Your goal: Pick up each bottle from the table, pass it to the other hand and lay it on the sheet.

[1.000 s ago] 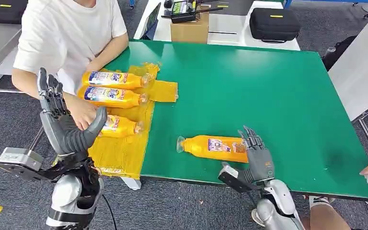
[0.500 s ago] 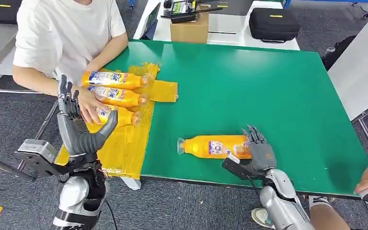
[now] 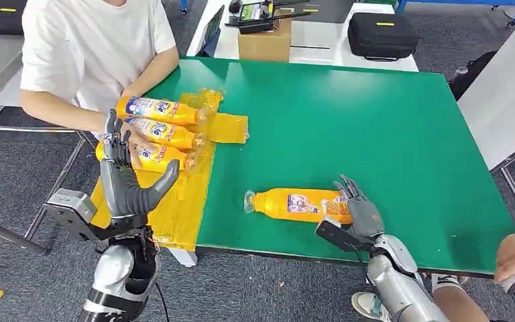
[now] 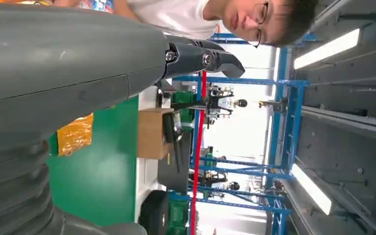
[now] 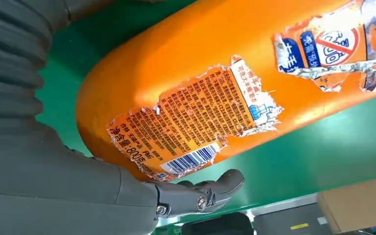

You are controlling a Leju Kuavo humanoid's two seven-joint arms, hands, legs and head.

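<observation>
The bottle (image 3: pixel 298 204) lies on its side on the green table (image 3: pixel 375 127), low and centre-right in the head view, cap end pointing left. The right hand (image 3: pixel 357 211) is at its base end, fingers (image 3: pixel 349 189) held out nearly straight; the right wrist view puts a finger (image 5: pixel 210 193) under the torn label, close against the orange body. Whether the grip has closed I cannot tell.

To do this pick well, I judge the hand should wrap further round the body, thumb opposite the fingers, before lifting; gripped this near the base, the bottle may tip cap-down. Lift level and leave the cap half free for the other hand.

The left hand (image 3: pixel 126 178) stands upright at the lower left, fingers spread and holding nothing, over the yellow sheet (image 3: pixel 174 208). Three bottles (image 3: pixel 157 131) already lie on the sheet, upper left, with a person's hand (image 3: pixel 134 153) among them.
</observation>
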